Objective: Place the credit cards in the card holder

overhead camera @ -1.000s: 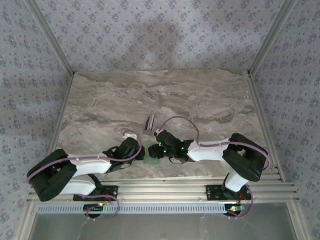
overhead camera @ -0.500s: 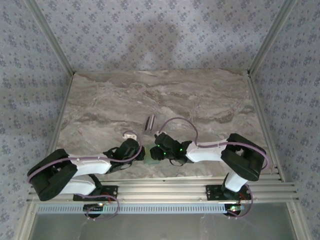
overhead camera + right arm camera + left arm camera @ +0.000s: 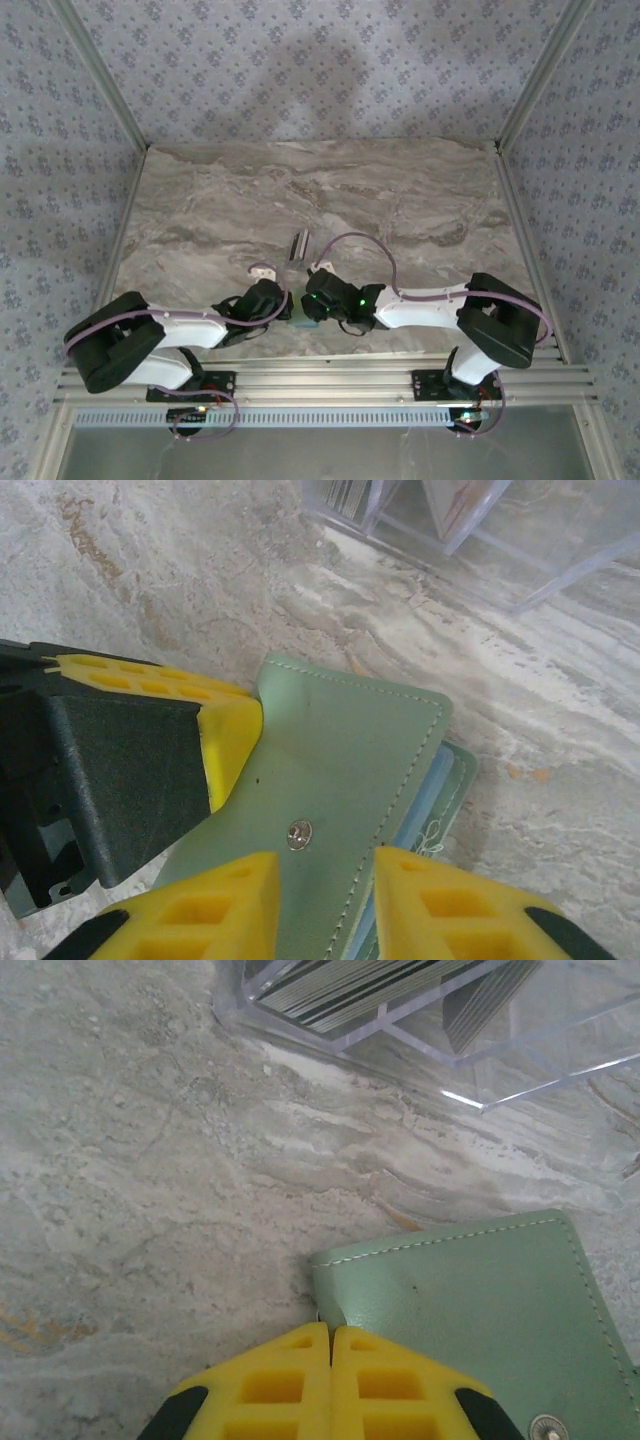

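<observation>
The left arm (image 3: 180, 330) and right arm (image 3: 430, 305) have white link shells between bulky black joint housings. A lilac cable (image 3: 352, 236) trails along each. Green lights (image 3: 318, 297) glow at the right wrist. The jaws are yellow blocks with square recesses, backed in matte black.

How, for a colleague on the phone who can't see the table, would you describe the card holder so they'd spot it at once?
On the marble table, look near the front edge, between the left end effector and the right end effector. The card holder is a sage-green stitched wallet with a small metal snap, unlike the clear tray of striped grey credit cards beyond it.
</observation>
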### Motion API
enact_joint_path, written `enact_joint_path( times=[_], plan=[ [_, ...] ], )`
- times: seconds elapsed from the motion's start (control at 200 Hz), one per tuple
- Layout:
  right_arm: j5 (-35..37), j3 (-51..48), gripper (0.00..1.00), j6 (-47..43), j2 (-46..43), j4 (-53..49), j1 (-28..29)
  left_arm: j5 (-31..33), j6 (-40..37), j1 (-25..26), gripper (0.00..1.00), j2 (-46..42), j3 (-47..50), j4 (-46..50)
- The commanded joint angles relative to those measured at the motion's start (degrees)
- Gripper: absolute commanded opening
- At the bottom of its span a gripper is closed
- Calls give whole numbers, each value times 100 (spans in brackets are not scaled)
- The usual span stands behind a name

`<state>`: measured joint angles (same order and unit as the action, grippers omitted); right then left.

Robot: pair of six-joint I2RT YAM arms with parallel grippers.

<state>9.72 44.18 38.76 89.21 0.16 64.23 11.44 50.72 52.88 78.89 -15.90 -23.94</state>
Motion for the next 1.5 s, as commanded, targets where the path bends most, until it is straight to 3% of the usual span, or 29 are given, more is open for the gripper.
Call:
enact_joint_path(
  times=[0.0,0.175,0.54,0.894,1.494],
  plan=[
    [-130,139,30,-97,-36,106,62,-204,145,64,3,545,192,695],
    [-975,-94,32,-132,11,913,-142,-83,228,167,3,457,206,705],
    [-1909,-325,34,281,272,2081,-387,-37,316,296,3,508,173,627],
    [-778,-441,40,746,175,918,-331,13,343,301,3,342,255,692],
    [-611,-1125,41,1280,-195,1221,-213,73,342,301,3,359,214,762]
  ],
)
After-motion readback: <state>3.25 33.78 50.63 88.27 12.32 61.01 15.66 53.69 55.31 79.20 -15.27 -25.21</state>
